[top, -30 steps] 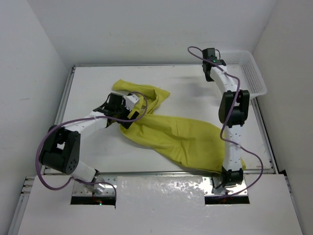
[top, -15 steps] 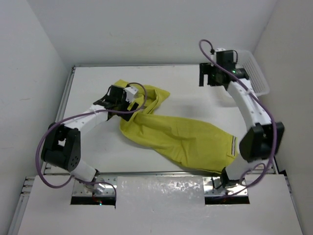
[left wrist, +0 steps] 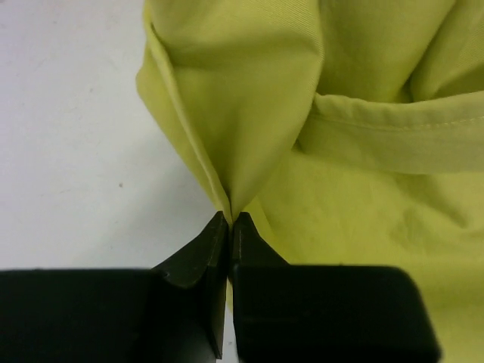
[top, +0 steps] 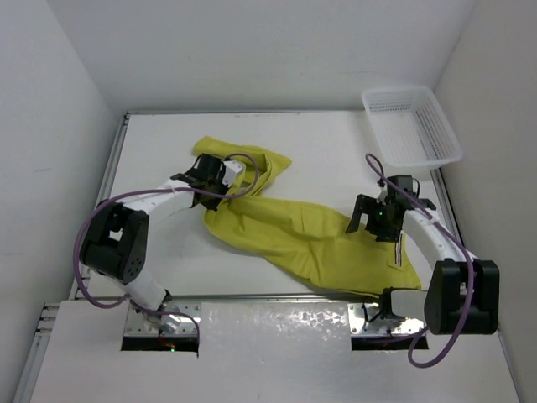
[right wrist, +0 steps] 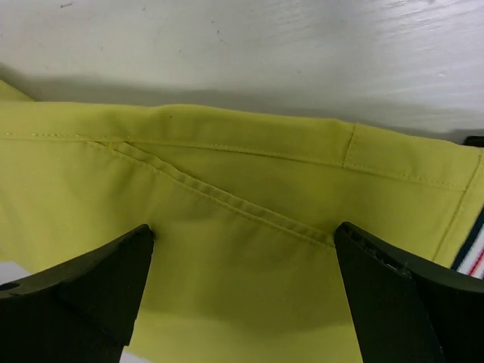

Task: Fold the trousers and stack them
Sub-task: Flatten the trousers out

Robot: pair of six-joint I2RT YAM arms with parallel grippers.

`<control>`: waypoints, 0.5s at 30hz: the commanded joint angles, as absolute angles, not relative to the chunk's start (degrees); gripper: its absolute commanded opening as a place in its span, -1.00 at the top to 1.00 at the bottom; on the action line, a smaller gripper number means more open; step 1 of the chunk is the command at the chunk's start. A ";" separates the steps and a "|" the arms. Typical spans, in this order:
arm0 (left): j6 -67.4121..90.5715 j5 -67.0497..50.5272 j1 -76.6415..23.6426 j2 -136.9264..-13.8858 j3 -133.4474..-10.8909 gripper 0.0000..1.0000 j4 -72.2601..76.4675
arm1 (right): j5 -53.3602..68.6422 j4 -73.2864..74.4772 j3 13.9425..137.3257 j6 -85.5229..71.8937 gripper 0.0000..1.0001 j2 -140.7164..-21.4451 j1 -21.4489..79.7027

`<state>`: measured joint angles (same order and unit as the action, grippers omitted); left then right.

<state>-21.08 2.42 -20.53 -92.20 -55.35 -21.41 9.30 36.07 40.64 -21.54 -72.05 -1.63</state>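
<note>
The mustard yellow-green trousers lie crumpled across the white table, legs bunched at the back left, waistband at the front right with its striped trim showing. My left gripper is shut on a pinched fold of the trousers at their left edge; in the left wrist view the cloth rises out of the closed fingertips. Low over the waistband end hangs my right gripper, open, with the trousers spanning the wide gap between its fingers. Striped trim peeks in at the right edge.
A white mesh basket stands at the back right corner of the table. White walls close in on the left, back and right. The arm bases sit at the near edge.
My right arm swung from the basket down and forward to the waistband end, its gripper opening on the way. My left gripper closed on the fold of cloth.
</note>
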 commanded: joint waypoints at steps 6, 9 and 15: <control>-18.37 6.69 -10.22 -85.17 -56.07 1.00 -21.97 | 12.57 23.11 38.39 -23.05 0.31 -84.61 6.49; -17.93 5.98 -3.00 -83.59 -58.61 1.00 -22.50 | 13.09 22.60 48.14 -22.32 1.00 -89.71 9.67; -13.10 -6.49 5.36 -84.37 -72.57 1.00 -27.24 | 13.10 25.55 79.49 -20.13 1.00 -99.92 9.76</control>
<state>-16.19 -0.21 4.05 -86.32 -64.64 -27.46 13.72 28.80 64.73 -22.41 -98.13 10.20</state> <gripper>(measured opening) 0.018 0.009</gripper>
